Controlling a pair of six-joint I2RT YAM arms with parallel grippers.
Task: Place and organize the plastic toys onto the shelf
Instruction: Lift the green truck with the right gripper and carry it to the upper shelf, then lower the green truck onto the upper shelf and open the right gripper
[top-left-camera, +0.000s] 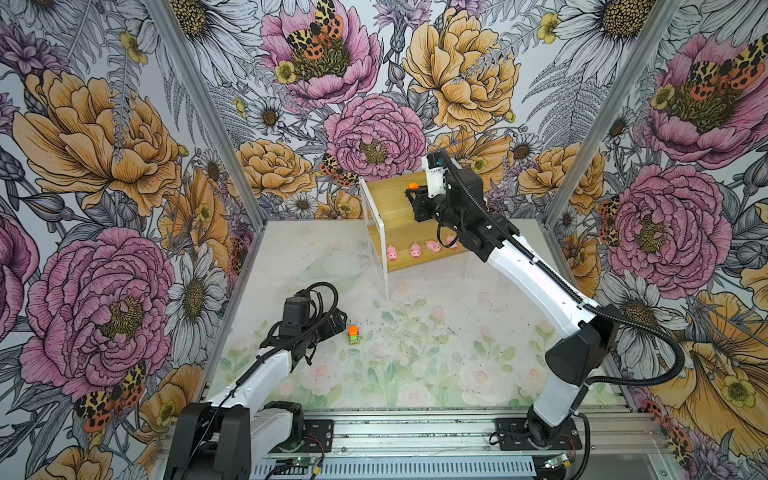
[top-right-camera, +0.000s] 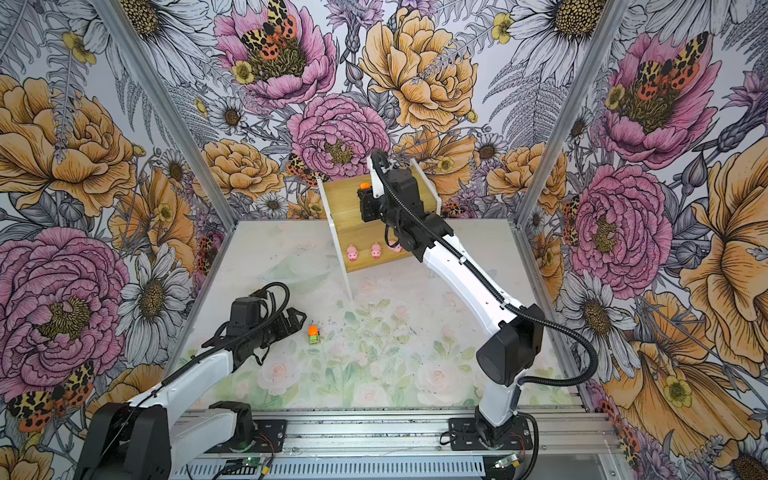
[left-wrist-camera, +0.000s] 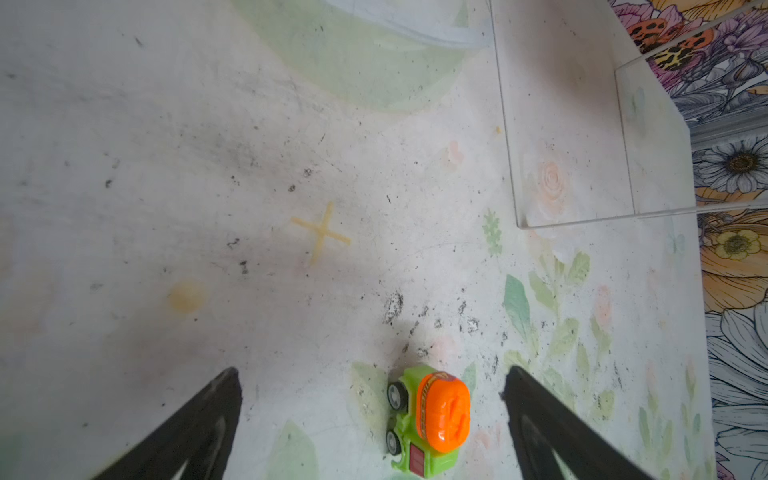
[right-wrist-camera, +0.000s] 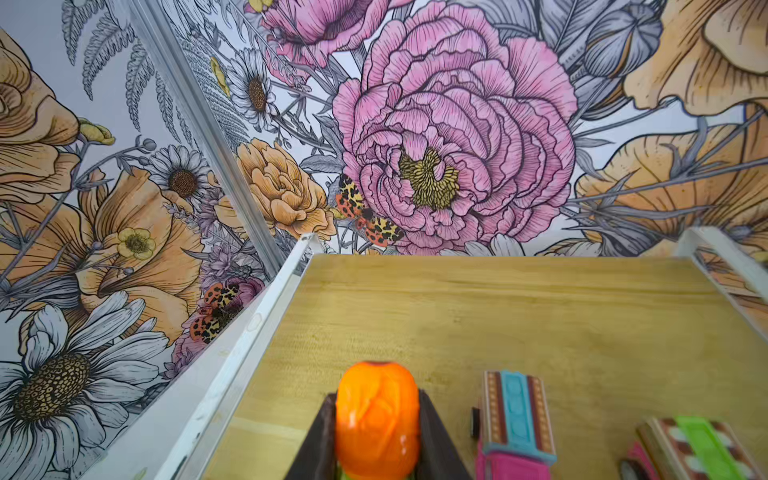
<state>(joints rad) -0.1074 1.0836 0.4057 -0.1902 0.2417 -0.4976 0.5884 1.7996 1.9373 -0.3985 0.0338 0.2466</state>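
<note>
Orange-topped green plastic truck (right-wrist-camera: 376, 428) is clamped in the right gripper (right-wrist-camera: 376, 394), over the upper bamboo board (right-wrist-camera: 498, 307) of the white-framed shelf (top-left-camera: 374, 232). Better to lower it slowly, wheels flat, beside the blue-topped pink truck (right-wrist-camera: 515, 415), before release. Its orange top is round and glossy. The left gripper (left-wrist-camera: 372, 374), fingers apart, brackets a second such truck (left-wrist-camera: 432, 415) on the floral table (left-wrist-camera: 166, 166).

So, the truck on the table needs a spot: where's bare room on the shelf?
Upper board: crowded in front, where the right gripper holds an orange-topped truck beside the blue-topped truck and green-topped truck; bare behind them to the back edge. Lower board: four pink pigs line its front.
</note>
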